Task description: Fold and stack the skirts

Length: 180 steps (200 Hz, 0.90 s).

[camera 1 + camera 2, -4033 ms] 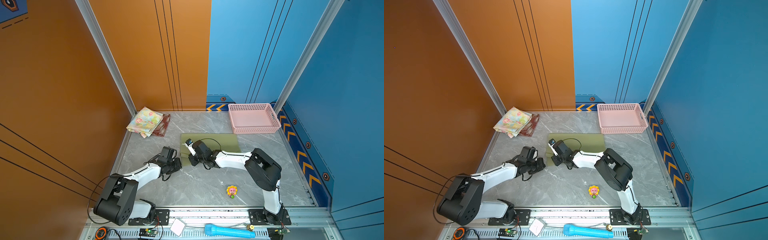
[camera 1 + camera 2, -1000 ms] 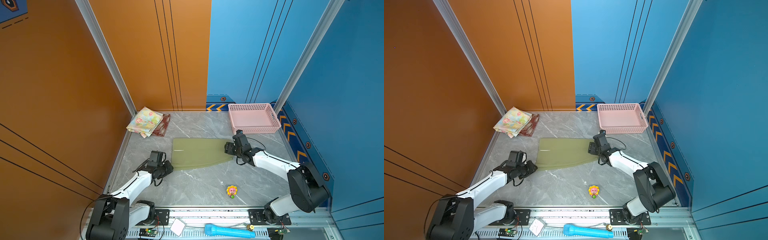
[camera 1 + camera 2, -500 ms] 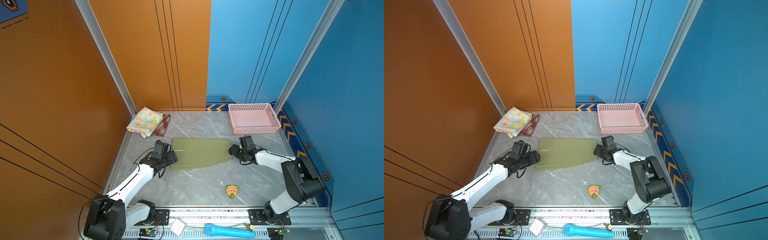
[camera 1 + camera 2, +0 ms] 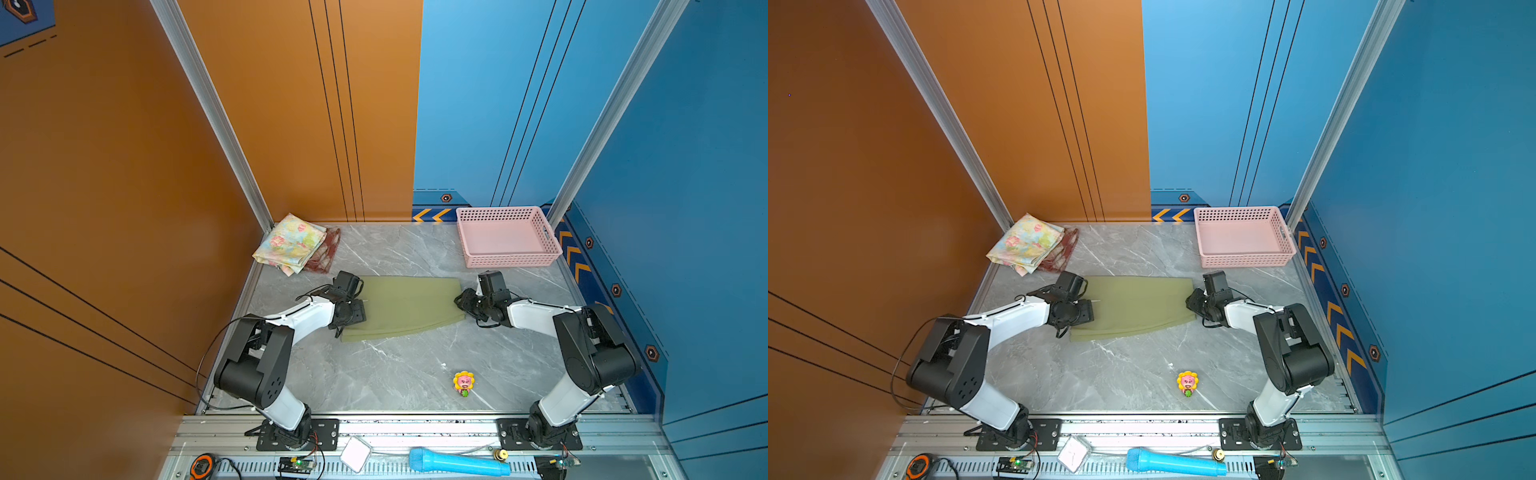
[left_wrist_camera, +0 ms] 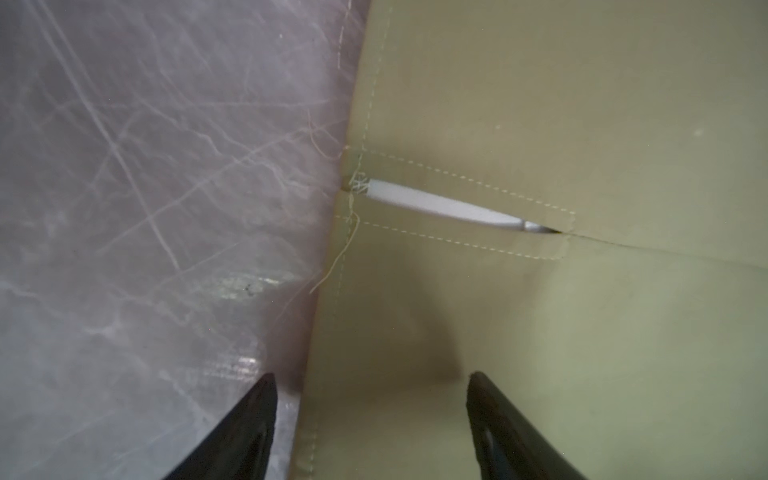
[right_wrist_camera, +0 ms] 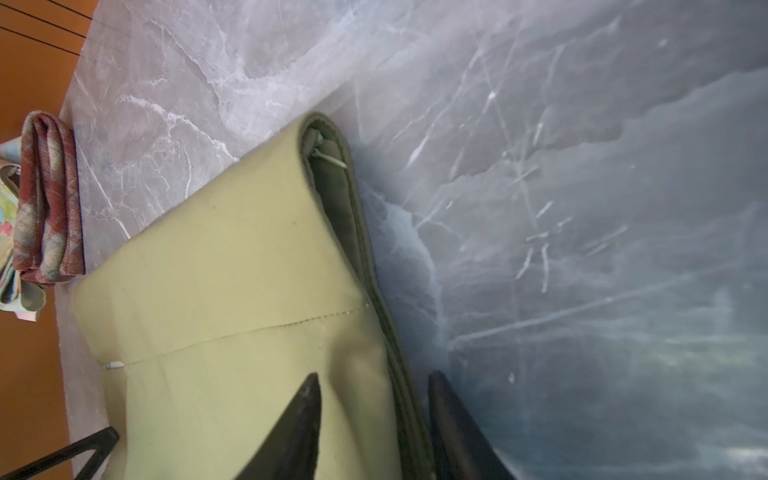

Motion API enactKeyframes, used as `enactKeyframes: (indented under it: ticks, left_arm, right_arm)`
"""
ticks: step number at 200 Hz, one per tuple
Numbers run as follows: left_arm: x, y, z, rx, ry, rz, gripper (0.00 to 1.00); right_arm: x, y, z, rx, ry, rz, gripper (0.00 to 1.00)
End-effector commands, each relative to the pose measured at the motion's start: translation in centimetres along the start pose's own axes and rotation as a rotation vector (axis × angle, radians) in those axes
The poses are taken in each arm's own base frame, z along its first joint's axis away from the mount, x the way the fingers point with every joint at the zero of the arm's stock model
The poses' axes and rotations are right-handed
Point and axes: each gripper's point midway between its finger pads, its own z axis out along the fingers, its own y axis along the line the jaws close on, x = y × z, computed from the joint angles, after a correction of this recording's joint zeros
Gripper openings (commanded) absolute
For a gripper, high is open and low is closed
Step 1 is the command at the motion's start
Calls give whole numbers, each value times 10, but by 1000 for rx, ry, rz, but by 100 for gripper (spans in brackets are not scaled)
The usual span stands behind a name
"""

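The green skirt (image 4: 407, 305) is laid flat in the middle of the table (image 4: 395, 374). The flowered skirt (image 4: 289, 243) and the plaid skirt (image 4: 326, 249) are piled at 11 o'clock. Its 9 o'clock hem is straddled by the left gripper (image 5: 372, 376), jaws wide and nothing held. Its 3 o'clock edge is bracketed by the right gripper (image 6: 374, 374), jaws half-closed, though a pinch cannot be confirmed. All layers should be caught at both ends before one end is carried over. The fingertips are hidden in both top views.
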Motion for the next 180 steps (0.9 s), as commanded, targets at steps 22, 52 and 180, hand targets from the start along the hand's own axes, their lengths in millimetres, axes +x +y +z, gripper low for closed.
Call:
enactKeyframes:
  ticks: [22,52,180]
  left_arm:
    - [5,4,13,-24,33,24,55]
    - [13,7,21,-19,56,17,35]
    - [37,13,39,26,107,-17,4]
  right_arm:
    - [33,-29,9,80,115,3,13]
    - [17,-12,1,49,76,-53,0]
    - [-16,66,-68,70,-78,-363,0]
